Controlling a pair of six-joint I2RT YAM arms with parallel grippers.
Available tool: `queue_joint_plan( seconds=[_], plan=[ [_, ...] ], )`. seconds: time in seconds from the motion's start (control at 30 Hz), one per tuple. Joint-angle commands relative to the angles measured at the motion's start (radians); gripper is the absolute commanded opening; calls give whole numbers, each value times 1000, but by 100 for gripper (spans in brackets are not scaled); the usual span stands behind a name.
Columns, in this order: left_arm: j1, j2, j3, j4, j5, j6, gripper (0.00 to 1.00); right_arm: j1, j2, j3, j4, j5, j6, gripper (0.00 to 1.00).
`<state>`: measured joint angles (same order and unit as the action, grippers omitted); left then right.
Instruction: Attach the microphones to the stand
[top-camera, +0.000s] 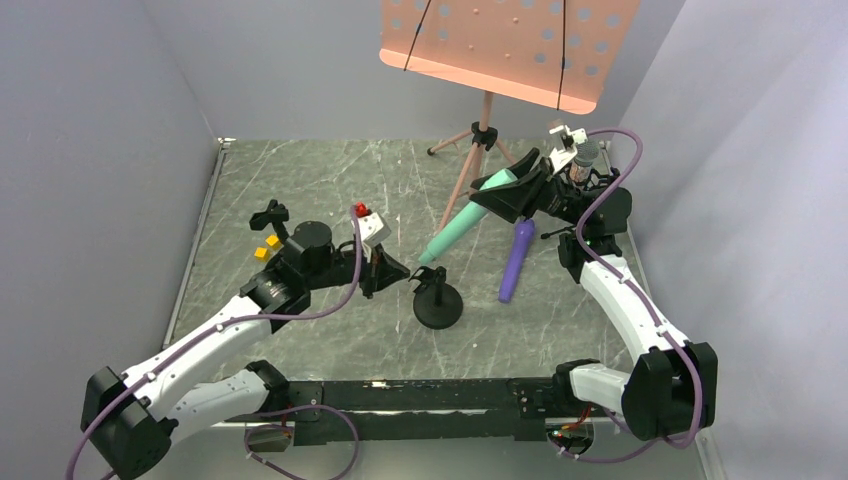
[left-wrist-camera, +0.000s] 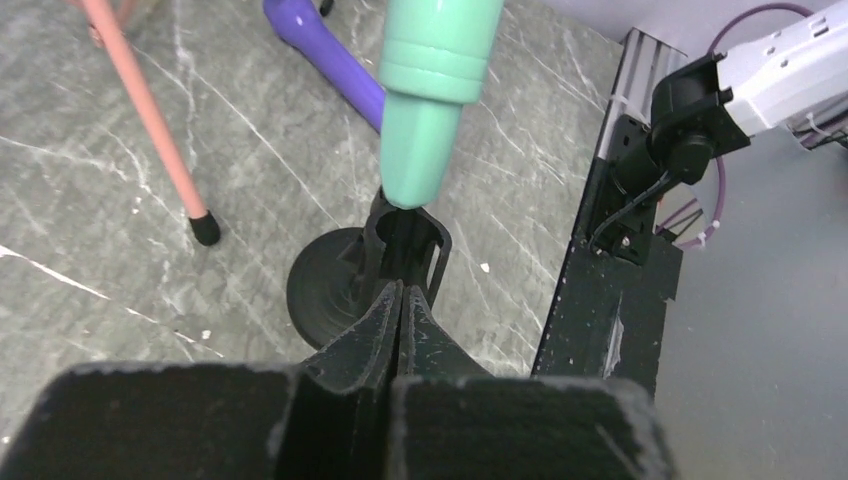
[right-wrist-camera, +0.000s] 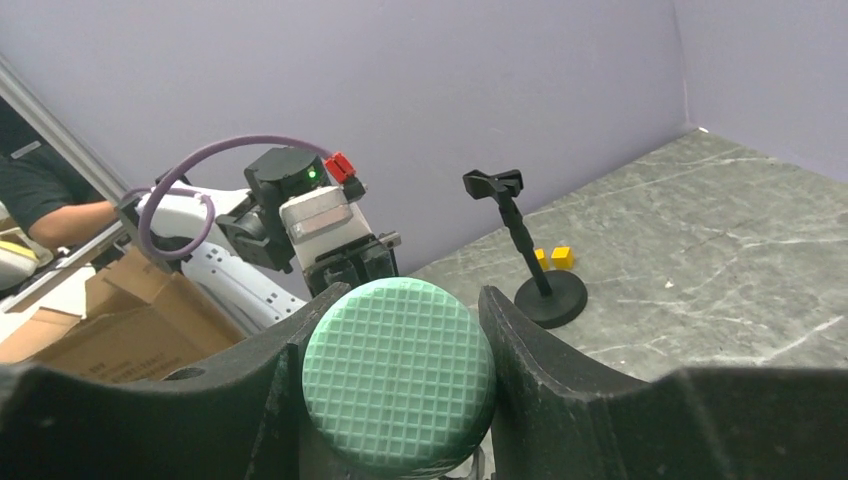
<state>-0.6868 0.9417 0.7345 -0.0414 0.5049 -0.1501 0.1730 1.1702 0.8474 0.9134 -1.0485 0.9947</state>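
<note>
Right end effector holds green microphone, tail angled down toward stand.

walls: plain lilac, set on three sides | bench: covered in grey veined stone pattern | music stand: pink, perforated, stood at far edge

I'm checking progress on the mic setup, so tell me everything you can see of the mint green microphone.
The mint green microphone looks like smooth plastic: a slim body with a stepped collar, tapering to a rounded tail, and a round head with a waffle-grid texture. It is held in the air, tilted, head high between the jaws of the right gripper, tail pointing down at the clip of the black stand; contact there looks likely.
</note>
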Motion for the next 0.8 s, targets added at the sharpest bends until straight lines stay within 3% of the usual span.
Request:
queue_joint_plan(
  seconds=[0.0,0.77],
  plan=[
    [-8,23,15,67,74,73,4,-7,-31,-8,-4,21,-26,9],
    [-70,126,-30,110,49,106,8,-9,-47,-51,-31,-7,-60,8]
  ],
)
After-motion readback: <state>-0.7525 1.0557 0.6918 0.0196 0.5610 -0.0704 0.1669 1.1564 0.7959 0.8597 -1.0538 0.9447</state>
